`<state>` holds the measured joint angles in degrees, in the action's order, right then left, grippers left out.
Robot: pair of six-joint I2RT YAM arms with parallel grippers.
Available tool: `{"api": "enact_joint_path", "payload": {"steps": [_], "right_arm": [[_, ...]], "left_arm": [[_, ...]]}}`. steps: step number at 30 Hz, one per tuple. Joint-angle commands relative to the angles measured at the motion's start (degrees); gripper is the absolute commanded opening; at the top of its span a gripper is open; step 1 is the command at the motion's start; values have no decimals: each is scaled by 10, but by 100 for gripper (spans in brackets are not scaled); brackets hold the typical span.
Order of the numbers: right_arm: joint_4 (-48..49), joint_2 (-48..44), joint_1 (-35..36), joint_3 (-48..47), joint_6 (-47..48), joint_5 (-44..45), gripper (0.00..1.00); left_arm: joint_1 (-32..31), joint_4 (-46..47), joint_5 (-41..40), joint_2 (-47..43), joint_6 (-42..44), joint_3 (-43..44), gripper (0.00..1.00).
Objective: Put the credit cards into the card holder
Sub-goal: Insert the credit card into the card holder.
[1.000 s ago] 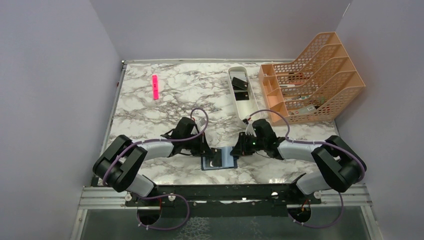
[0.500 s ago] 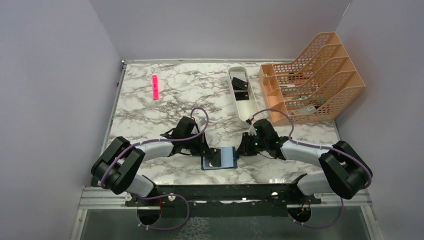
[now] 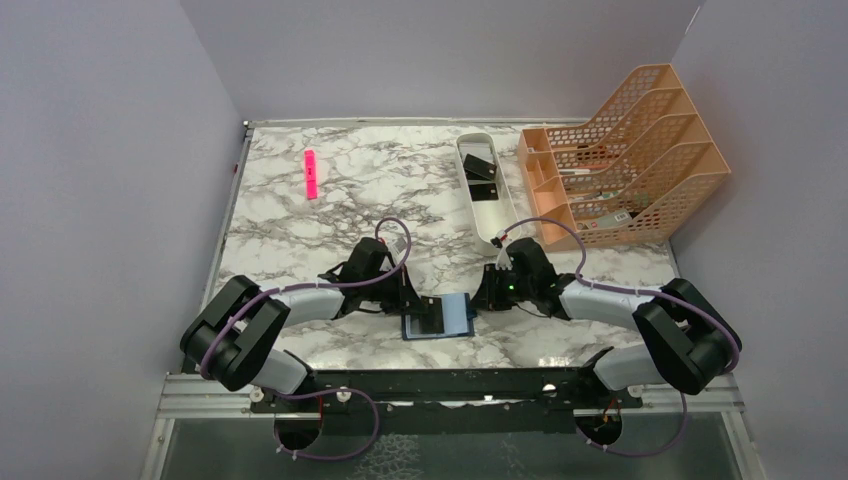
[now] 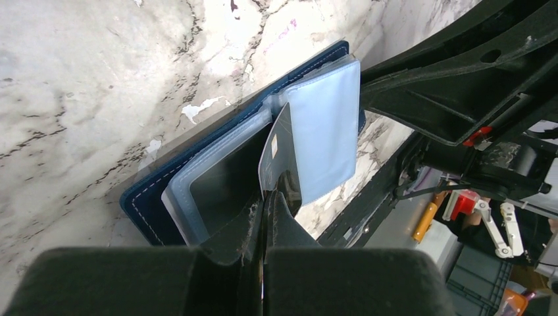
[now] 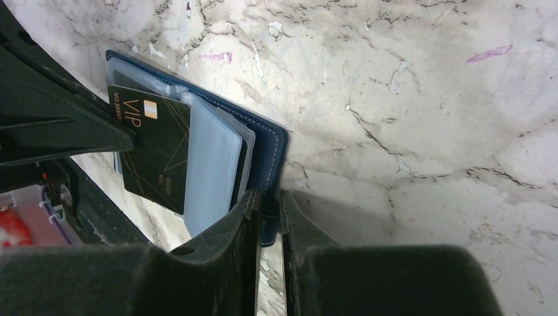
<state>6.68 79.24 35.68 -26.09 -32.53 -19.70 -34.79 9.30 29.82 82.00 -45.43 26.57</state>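
The card holder (image 3: 455,318) lies open near the table's front edge, navy outside with pale clear sleeves inside. My left gripper (image 3: 410,303) is shut on a black credit card (image 4: 275,148) and holds it edge-on over the holder's sleeves (image 4: 217,191). In the right wrist view the same card (image 5: 154,148) reads "VIP" and lies across the sleeves. My right gripper (image 5: 268,201) is shut on the holder's navy right edge (image 5: 270,148); in the top view it (image 3: 478,300) sits at the holder's right side. Two more dark cards (image 3: 482,168) lie in the white tray.
The long white oval tray (image 3: 500,215) stands at the back centre. An orange mesh file rack (image 3: 620,160) is at the back right. A pink marker (image 3: 311,173) lies at the back left. The metal base rail (image 3: 450,385) runs just in front of the holder.
The right gripper has shifted slightly right at the holder's edge. The left gripper has stayed in place at the holder with the card. The holder has barely moved.
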Motion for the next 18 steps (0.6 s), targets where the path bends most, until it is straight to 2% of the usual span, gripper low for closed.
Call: {"api": "enact_joint_path", "payload": {"steps": [1, 4, 18], "right_arm": [[10, 14, 3, 18, -4, -10, 19], [15, 17, 3, 22, -5, -10, 18], [26, 22, 3, 27, -6, -17, 17]], "left_arm": [[-7, 38, -4, 10, -23, -20, 0], [-8, 67, 5, 10, -33, -29, 0], [-15, 94, 22, 13, -7, -23, 0]]}}
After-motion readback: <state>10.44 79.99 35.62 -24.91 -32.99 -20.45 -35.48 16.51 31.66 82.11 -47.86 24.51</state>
